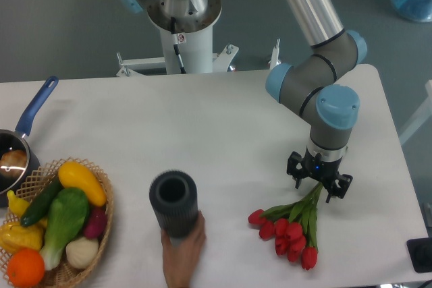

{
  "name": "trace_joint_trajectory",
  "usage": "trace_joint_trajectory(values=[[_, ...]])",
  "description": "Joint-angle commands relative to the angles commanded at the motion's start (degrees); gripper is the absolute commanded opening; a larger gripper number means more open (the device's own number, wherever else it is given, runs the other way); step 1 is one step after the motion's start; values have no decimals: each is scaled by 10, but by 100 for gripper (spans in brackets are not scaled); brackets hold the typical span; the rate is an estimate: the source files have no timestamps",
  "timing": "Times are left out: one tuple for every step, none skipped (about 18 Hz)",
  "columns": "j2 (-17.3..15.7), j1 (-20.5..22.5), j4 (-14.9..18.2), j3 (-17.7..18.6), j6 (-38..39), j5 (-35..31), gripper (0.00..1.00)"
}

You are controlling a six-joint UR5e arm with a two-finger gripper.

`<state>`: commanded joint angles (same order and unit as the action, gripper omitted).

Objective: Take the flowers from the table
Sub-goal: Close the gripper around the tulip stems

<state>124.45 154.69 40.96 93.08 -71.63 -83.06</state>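
**Red tulips on the white surface with the gripper lowered over their stem ends**

The flowers (291, 224), a small bunch of red tulips with green stems and leaves, lie flat on the white surface (202, 133) toward its front right. The red heads fan out toward the front edge, and the stems converge up and to the right, where their ends pass beneath the gripper (318, 183). The gripper points straight down over those stem ends, its dark fingers spread on either side of the stems. Whether the fingers press on the stems cannot be told from this view; the bunch rests fully on the surface.

The arm (317, 92) descends from the upper middle of the view, with grey links and blue joint caps, to a wrist directly above the gripper. Its white pedestal (185, 38) stands behind the far edge of the surface.

Left of the flowers, a human hand (182, 247) reaching in from the front edge grips a dark ribbed cylindrical cup (173, 202), which leans slightly. At the front left corner sits a wicker basket (101, 214) heaped with colourful vegetables. Just behind it, at the left edge, is a pot with a blue handle (34, 109).
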Motion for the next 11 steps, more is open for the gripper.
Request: trace_joint_trajectory(values=[[0, 0, 0, 0, 0, 0, 55], [0, 0, 0, 0, 0, -1, 50], [0, 0, 0, 0, 0, -1, 46], [0, 0, 0, 0, 0, -1, 40], [0, 1, 1, 0, 0, -1, 36], [-1, 1, 1, 0, 0, -1, 35], [-1, 1, 1, -1, 1, -1, 31], [-1, 1, 1, -1, 1, -1, 31], [-2, 1, 1, -2, 3, -2, 28], [-2, 1, 1, -2, 4, -2, 28], [-3, 1, 1, -2, 4, -2, 28]])
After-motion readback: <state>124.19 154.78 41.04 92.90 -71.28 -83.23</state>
